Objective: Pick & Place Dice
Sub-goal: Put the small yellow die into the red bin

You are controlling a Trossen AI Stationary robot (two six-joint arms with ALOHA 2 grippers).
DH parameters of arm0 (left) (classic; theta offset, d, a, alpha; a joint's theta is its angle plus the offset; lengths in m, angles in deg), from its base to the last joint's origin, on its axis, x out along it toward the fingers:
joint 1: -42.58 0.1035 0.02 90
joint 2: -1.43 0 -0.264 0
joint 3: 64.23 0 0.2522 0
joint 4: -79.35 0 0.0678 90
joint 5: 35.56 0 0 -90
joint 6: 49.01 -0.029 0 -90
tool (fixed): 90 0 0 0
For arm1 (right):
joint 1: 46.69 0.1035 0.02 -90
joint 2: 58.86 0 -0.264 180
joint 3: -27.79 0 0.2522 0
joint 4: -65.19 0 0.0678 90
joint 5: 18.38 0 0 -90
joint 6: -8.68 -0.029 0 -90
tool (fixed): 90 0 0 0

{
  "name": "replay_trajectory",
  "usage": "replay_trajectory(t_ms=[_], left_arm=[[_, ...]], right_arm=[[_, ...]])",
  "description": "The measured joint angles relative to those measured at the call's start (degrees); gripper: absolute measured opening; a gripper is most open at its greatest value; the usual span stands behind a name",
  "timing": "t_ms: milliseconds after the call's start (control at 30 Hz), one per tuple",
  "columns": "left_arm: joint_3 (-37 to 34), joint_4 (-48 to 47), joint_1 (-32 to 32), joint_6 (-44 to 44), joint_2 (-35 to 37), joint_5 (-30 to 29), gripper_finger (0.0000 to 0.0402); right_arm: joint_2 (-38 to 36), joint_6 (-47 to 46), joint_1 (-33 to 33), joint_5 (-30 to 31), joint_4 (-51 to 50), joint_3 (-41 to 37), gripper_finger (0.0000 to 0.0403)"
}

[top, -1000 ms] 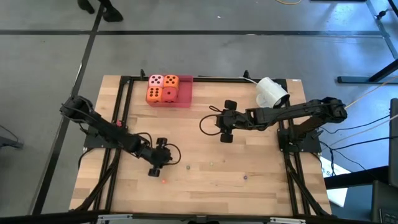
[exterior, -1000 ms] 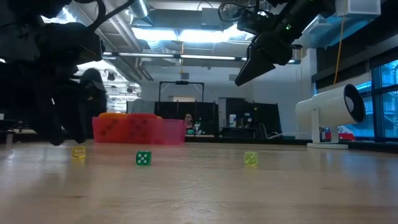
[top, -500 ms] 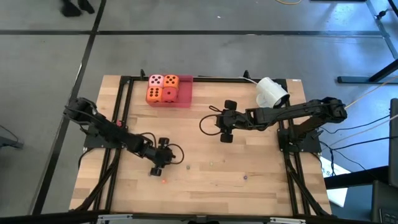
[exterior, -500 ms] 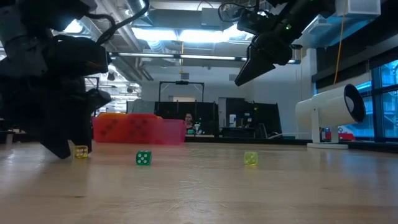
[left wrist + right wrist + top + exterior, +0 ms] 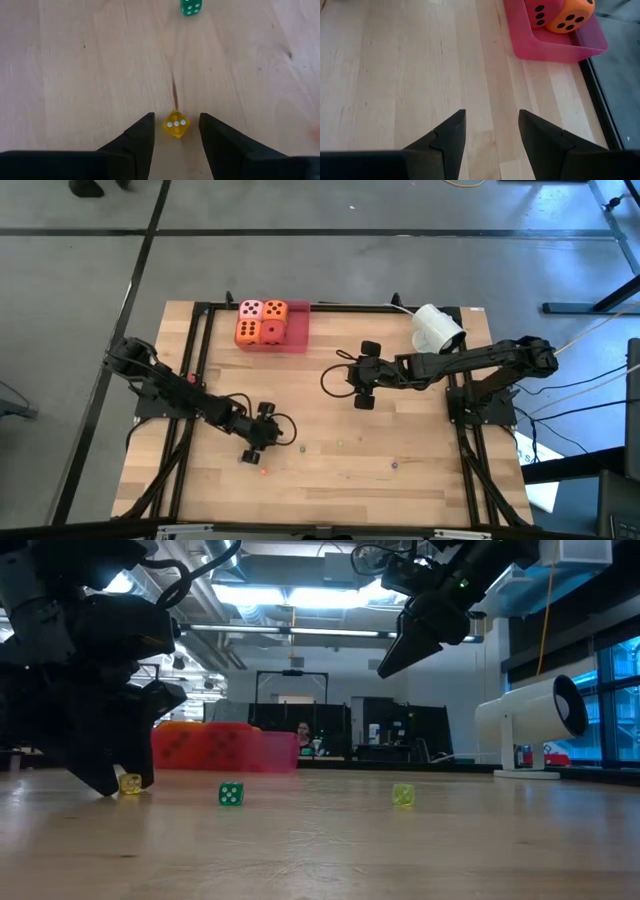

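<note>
**Straddling a small yellow die, jaws not yet closed**

Reaching low to the table [image 5: 400, 442] with the left gripper [image 5: 176, 119], fingers parted to a modest gap and holding nothing so far. Small yellow die [image 5: 176, 126] sits on the wood right between the two fingers, just inside the tips, with a sliver of bare wood showing on either side. Three white pips up. Turned diamond-wise to the jaws, so an edge rather than a flat face points at each pad. No long axis to line up on a cube, only that turn to mind. Likely to twist or squirt forward when squeezed unless the closing is slow and centred.

Green die [image 5: 191, 7] lies farther ahead along the same line, well apart and out of the way of the grasp. Open wood all round, no edge nearby.

Hanging high over the middle of the table, the right gripper [image 5: 490, 119]: fingers apart, empty, waiting.

Pink tray [image 5: 297, 340] near the far edge, well apart from the left gripper, already holding four large dice [image 5: 260, 321] packed together. Clear run of bare tabletop between the yellow die and the tray. White cylinder [image 5: 437, 328] off toward the right arm, clear of that path.
</note>
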Motion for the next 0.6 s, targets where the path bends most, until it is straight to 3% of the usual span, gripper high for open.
replay_trajectory(t_ms=[400, 600], left_arm=[[0.00, 0.15, -0.02, -0.05, 0.00, -0.11, 0.0095], [-0.07, 0.39, 0.04, -1.57, 0.00, -7.50, 0.0074]], right_arm=[[0.00, 0.00, 0.00, 0.00, 0.00, 0.00, 0.0182], [0.00, 0.00, 0.00, 0.00, 0.01, 0.00, 0.0182]])
